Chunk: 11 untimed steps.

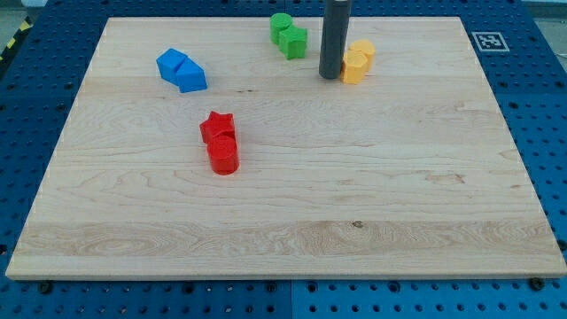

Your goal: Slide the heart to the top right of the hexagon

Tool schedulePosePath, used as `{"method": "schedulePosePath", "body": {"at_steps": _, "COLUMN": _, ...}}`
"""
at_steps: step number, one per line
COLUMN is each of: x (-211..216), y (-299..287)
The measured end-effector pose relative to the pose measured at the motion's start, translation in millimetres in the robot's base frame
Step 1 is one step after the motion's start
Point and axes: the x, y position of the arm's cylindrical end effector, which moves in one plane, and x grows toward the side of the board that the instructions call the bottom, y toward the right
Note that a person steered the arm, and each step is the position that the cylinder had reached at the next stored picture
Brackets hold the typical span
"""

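Note:
Two yellow blocks touch each other near the view's top right. The upper one looks like the yellow heart (362,49). The lower, faceted one looks like the yellow hexagon (353,68). The heart sits just above and slightly right of the hexagon. My tip (330,76) is on the board right beside the hexagon's left side, close enough that I cannot tell whether they touch. The dark rod rises out of the view's top.
A green pair (288,36) sits at the top, left of the rod. A blue pair (182,70) lies at the upper left. A red star (216,127) touches a red cylinder (223,154) left of centre. The wooden board (372,204) lies on a blue pegboard.

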Motion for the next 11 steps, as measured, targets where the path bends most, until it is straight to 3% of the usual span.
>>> {"method": "schedulePosePath", "body": {"at_steps": 1, "x": 23.6, "y": 0.0}}
{"method": "schedulePosePath", "body": {"at_steps": 3, "x": 24.7, "y": 0.3}}
{"method": "schedulePosePath", "body": {"at_steps": 11, "x": -58.0, "y": 41.8}}
